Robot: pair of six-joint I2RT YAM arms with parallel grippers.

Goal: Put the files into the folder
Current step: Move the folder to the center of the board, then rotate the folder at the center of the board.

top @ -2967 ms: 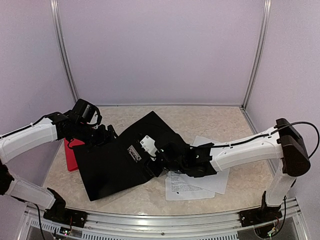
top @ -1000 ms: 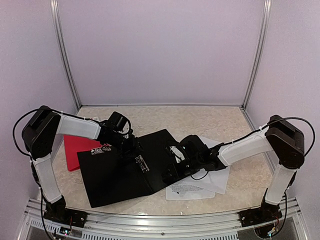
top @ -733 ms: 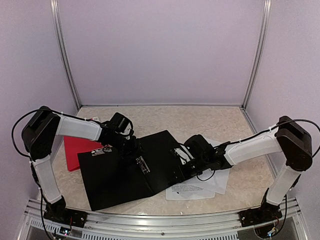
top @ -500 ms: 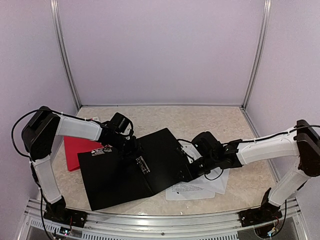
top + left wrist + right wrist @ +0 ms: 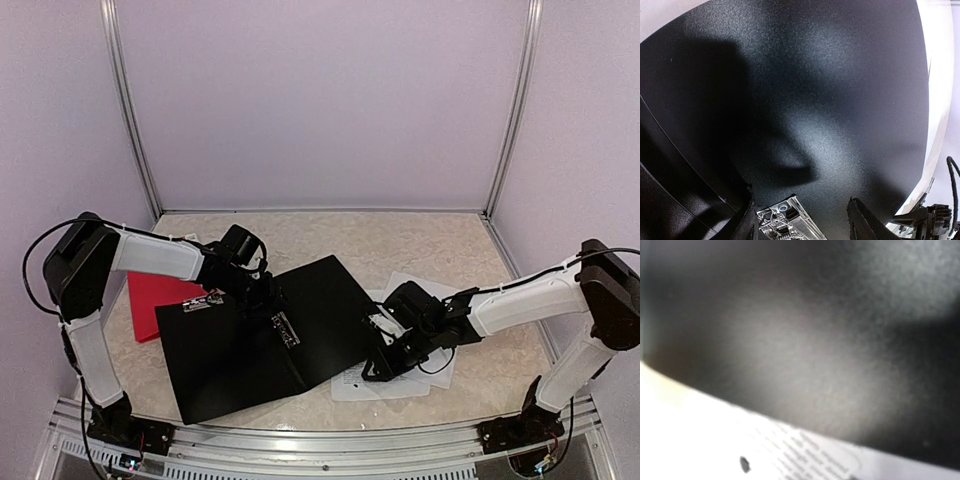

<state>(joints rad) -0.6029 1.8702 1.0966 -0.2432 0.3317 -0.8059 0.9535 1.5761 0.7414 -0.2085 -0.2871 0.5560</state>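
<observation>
top external view, files [image 5: 400,385] white sheets, one densely printed, flat on table [image 5: 420,245] right of open black folder [image 5: 240,350], folder edge overlapping them, right gripper [image 5: 383,362] low over that edge, can't tell its jaws, left gripper [image 5: 268,302] jaws apart over folder, red card [image 5: 150,298] under folder's left

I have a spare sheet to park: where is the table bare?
Bare: the far strip of table between the black folder and the back wall, running right past the files. Crowded: the middle, where folder overlaps files, and the left, where a red sheet lies.
</observation>
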